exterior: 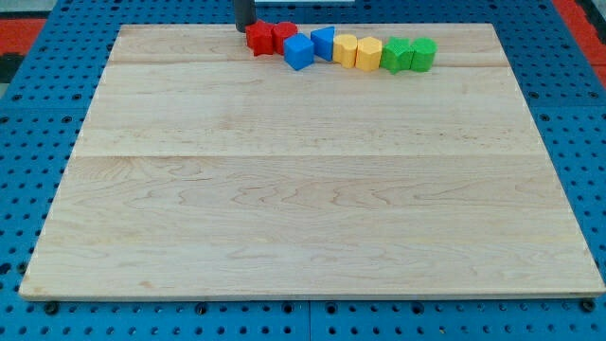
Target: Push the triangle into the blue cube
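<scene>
Several blocks stand in a tight row near the view's top edge of the wooden board. The blue cube (298,51) sits slightly below the row line. The blue triangle (324,42) is right beside it on its right, touching or nearly so. Left of the cube are a red star-like block (259,37) and a red round block (283,35). Right of the triangle are two yellow blocks (346,48) (368,53) and two green blocks (397,54) (423,52). My tip (244,28) is at the view's top, just left of the red star-like block, close to touching it.
The wooden board (303,208) lies on a blue pegboard surface (28,170). The row of blocks is close to the board's top edge.
</scene>
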You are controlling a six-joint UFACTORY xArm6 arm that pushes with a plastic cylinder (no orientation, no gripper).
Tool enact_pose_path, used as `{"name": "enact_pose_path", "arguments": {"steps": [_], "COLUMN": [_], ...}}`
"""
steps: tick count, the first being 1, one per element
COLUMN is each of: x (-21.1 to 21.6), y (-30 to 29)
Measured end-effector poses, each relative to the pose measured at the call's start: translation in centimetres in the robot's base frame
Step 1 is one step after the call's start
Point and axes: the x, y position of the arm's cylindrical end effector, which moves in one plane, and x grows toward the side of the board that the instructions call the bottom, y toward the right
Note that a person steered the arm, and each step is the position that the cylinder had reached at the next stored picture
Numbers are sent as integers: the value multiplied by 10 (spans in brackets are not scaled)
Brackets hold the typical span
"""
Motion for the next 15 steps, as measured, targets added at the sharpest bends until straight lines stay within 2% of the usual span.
{"name": "enact_pose_path", "arguments": {"steps": [1, 2, 3, 4, 5, 7, 10, 13, 14, 15], "x": [0, -1, 7, 75, 115, 117, 117, 112, 109, 55], "y": [-10, -57, -57, -57, -54, -40, 239, 323, 323, 328]}}
